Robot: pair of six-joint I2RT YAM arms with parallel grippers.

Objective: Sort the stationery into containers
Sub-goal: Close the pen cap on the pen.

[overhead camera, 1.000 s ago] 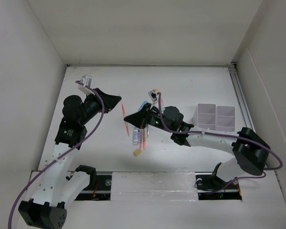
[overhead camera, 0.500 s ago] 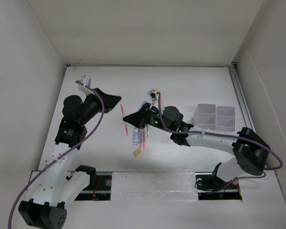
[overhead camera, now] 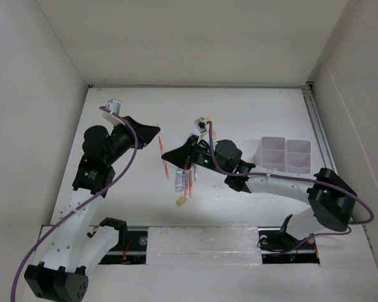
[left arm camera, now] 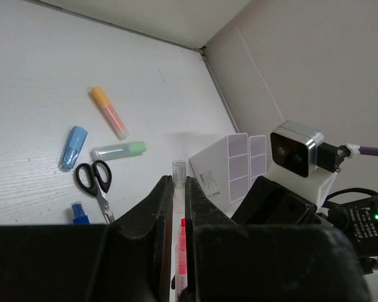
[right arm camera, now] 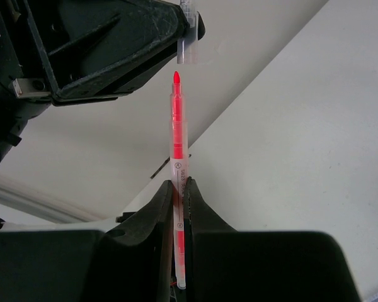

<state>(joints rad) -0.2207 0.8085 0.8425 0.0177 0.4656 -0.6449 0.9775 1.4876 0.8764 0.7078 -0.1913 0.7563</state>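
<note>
Your right gripper (right arm camera: pixel 178 187) is clamped on the red pen (right arm camera: pixel 177 126) and your left gripper (left arm camera: pixel 176 185) on the clear cap (left arm camera: pixel 178 171), which sits slightly off-line beyond the right fingers, so pushing could jam the tip and dislodge either.

White table (overhead camera: pixel 252 107), matte. Two translucent bins (overhead camera: pixel 283 154) at 3 o'clock of centre, side by side and touching. Thin red pens (overhead camera: pixel 189 182) lie just near of centre. Yellow eraser (overhead camera: pixel 182 201) sits alone at their 6 o'clock.

The left wrist view shows a loose cluster. Orange marker (left arm camera: pixel 108 112); blue marker (left arm camera: pixel 73 139) at its 7 o'clock; green marker (left arm camera: pixel 118 150) at its 6 o'clock, all apart. Black-handled scissors (left arm camera: pixel 96 179) lie flat just below the green one (a blue-capped item by the blade tip is mostly cut off).
</note>
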